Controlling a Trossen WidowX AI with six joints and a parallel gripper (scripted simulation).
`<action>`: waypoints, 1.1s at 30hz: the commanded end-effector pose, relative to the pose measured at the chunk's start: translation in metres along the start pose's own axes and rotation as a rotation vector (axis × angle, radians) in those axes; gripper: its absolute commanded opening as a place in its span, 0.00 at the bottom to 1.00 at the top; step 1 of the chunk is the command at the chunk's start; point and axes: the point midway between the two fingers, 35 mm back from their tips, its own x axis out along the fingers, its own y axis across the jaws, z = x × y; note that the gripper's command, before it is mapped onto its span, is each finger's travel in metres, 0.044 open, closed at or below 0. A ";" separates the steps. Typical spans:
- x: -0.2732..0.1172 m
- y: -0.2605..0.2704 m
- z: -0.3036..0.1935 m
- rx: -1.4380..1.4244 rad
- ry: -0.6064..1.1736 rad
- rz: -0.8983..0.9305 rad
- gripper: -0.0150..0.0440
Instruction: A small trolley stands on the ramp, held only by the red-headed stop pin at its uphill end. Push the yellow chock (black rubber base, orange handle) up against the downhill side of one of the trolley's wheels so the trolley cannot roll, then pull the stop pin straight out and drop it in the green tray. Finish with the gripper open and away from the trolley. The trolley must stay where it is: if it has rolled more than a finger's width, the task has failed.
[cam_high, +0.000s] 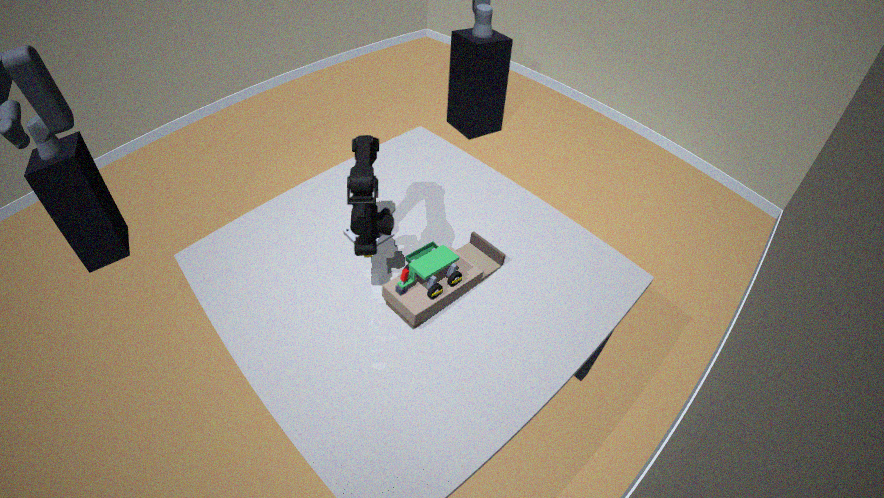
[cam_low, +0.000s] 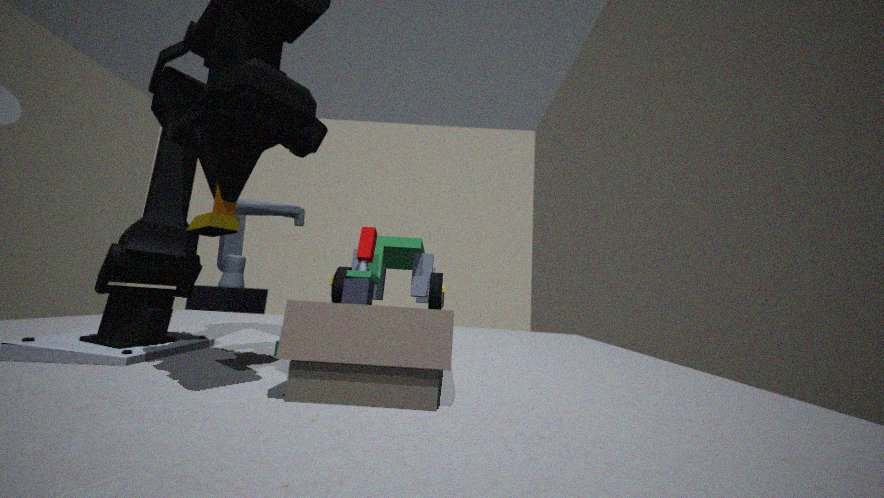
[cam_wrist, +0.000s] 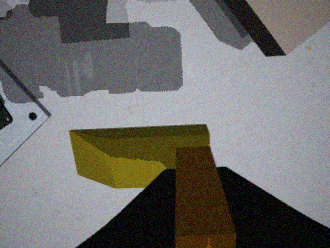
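My gripper (cam_high: 366, 248) (cam_low: 228, 193) (cam_wrist: 195, 179) is shut on the orange handle (cam_low: 224, 204) (cam_wrist: 201, 200) of the yellow chock (cam_high: 368, 254) (cam_low: 211, 223) (cam_wrist: 137, 146). The chock hangs in the air beside the ramp (cam_high: 415, 309) (cam_low: 364, 334) (cam_wrist: 302, 22), left of it in the top and exterior views. The green trolley (cam_high: 434, 262) (cam_low: 402, 243) stands on the ramp on black wheels (cam_high: 435, 290) (cam_low: 436, 290). The red-headed stop pin (cam_high: 405, 274) (cam_low: 366, 243) is upright at its uphill end. The green tray (cam_high: 420, 250) lies behind the trolley, mostly hidden in the top view.
The ramp has a raised end board (cam_high: 488, 248) at its far end. The arm's base plate (cam_low: 80, 351) (cam_wrist: 22, 127) is on the white table (cam_high: 321, 346) (cam_low: 556, 420), left of the ramp in the exterior view. Grey arms on black pedestals (cam_high: 77, 204) (cam_high: 478, 86) stand away from the table.
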 end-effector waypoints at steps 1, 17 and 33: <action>0.000 0.000 0.000 -0.142 0.003 0.002 0.25; 0.000 0.001 0.000 -0.636 0.003 0.003 0.25; 0.002 0.010 0.028 -0.635 0.001 0.002 0.25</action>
